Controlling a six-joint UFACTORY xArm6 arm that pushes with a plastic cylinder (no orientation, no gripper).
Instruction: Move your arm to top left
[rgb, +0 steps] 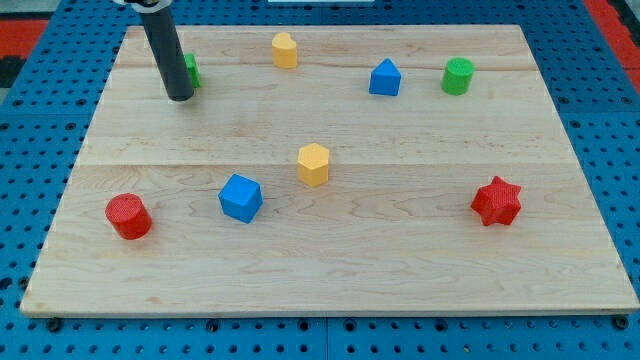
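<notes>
Top-left corner of the pale wooden board (140, 45) is where our tip (180, 97) stands, touching the half-hidden green block (191, 70), so we judge the move nearly done; our dark rod carries no pincer to open or close.

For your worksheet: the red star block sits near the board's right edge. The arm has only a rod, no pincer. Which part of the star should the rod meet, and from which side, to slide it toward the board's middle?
Press on the red star block at its right-hand face, coming from the view's right, probably in a notch between two points so it does not spin away. My tip is far off at the top left, beside a green block.
</notes>
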